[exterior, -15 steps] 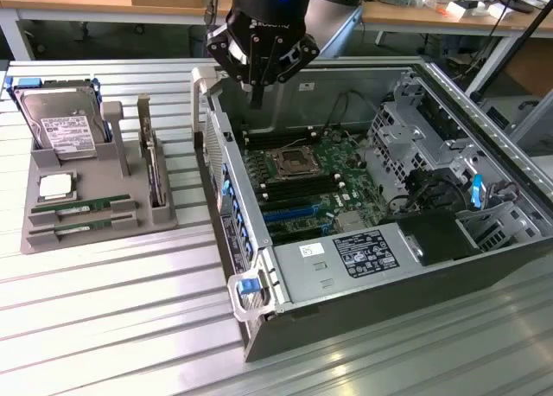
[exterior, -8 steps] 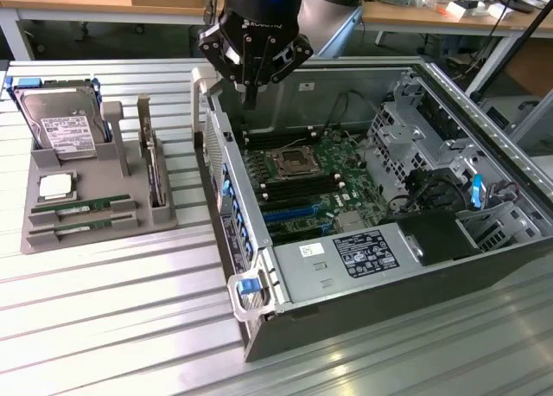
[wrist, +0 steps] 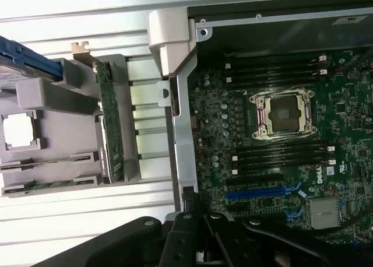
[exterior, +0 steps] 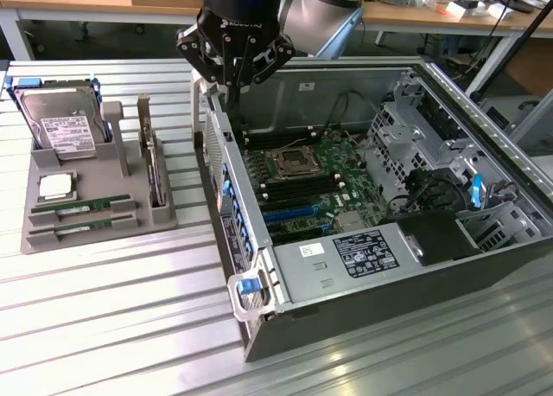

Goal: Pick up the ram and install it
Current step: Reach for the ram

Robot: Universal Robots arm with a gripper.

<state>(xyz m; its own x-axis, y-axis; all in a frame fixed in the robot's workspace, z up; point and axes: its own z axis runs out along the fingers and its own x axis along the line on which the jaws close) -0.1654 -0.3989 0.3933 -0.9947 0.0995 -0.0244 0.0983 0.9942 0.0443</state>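
Above the case wall (exterior: 218,151) hangs the closed gripper (exterior: 232,93).

- Arm (exterior: 321,7): cut off by the exterior view's upper edge.
- Gripper (exterior: 232,92): its body covers part of the case's (exterior: 363,320) far wall. In the wrist view its dark linkages are cut by the picture's edge, and the finger ends cannot be made out.
- Case: the side toward the exterior view's right runs out of frame.
- Ram (exterior: 82,205), two sticks at the holder's (exterior: 104,233) near edge: chips and labels too small to read.
- Hard drive (exterior: 59,121): label print unreadable.
- Upright green board (exterior: 154,167) at the holder's case-side edge: seen edge-on, face hidden.
- Wrist view: holder, hard drive and motherboard (wrist: 221,133) all clipped by the picture's edges.
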